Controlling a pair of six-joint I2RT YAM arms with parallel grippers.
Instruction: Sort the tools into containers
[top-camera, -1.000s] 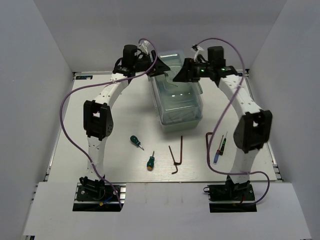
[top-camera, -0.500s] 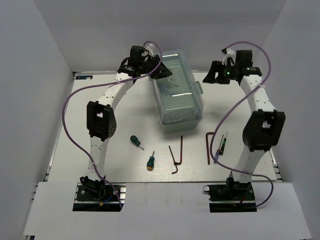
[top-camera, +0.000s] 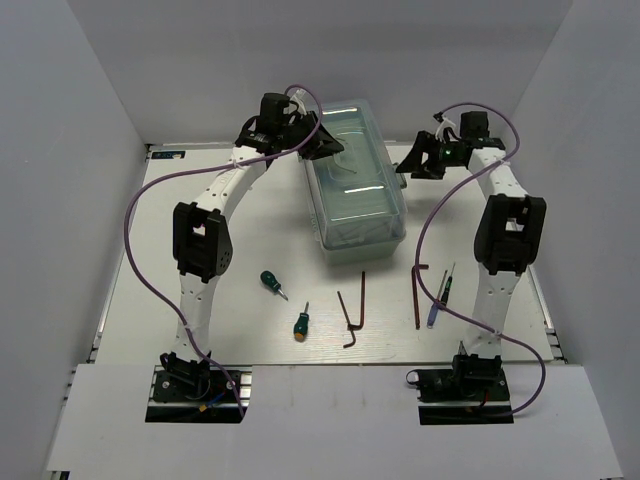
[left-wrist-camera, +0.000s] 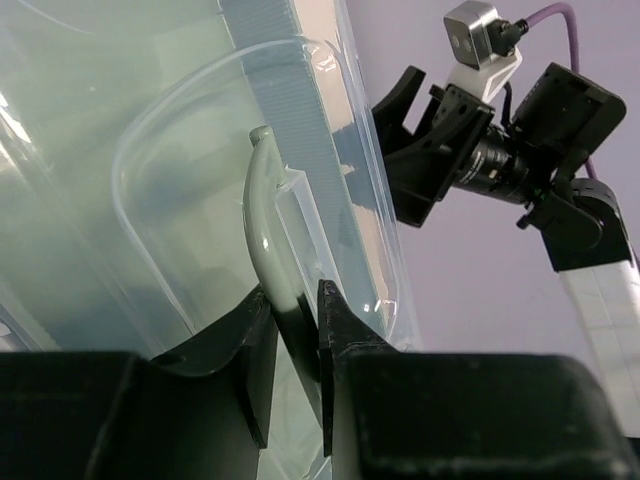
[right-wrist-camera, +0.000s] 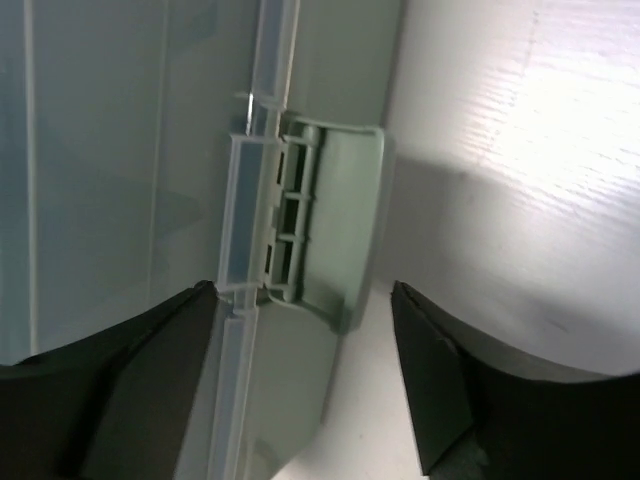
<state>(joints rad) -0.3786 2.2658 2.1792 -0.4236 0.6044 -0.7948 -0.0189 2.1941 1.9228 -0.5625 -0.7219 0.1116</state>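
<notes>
Both jaws of your left gripper (left-wrist-camera: 296, 300) pinch the toolbox (top-camera: 355, 185) handle (left-wrist-camera: 262, 215). Your right gripper (right-wrist-camera: 302, 292) stands spread, facing the pale green side latch (right-wrist-camera: 338, 215).

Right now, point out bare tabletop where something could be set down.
Bare table between the left arm and the toolbox; another patch between toolbox and right arm. Crowded: the near strip, with green-handled screwdrivers, hex keys and precision screwdrivers.
</notes>
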